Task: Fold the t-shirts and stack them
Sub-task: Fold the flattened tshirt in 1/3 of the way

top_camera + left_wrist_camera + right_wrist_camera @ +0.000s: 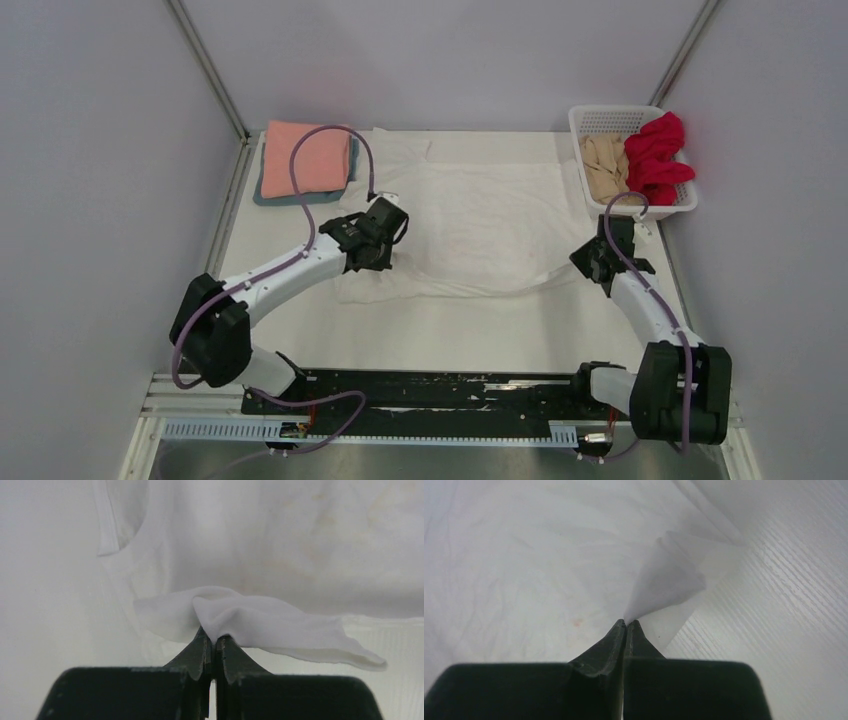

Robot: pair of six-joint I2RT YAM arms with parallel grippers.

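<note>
A white t-shirt (480, 220) lies spread flat over the middle of the table. My left gripper (385, 262) is at its near left edge, shut on a pinched fold of the white cloth (235, 615). My right gripper (592, 272) is at the near right corner, shut on a lifted corner of the same shirt (669, 580). A folded salmon pink t-shirt (305, 157) rests on a folded grey-blue one (262, 196) at the back left. A red t-shirt (660, 155) and a beige one (603, 165) sit crumpled in the basket.
The white lattice basket (605, 117) stands at the back right corner of the table. Grey walls close in the left, back and right sides. A black rail (440, 385) with the arm bases runs along the near edge.
</note>
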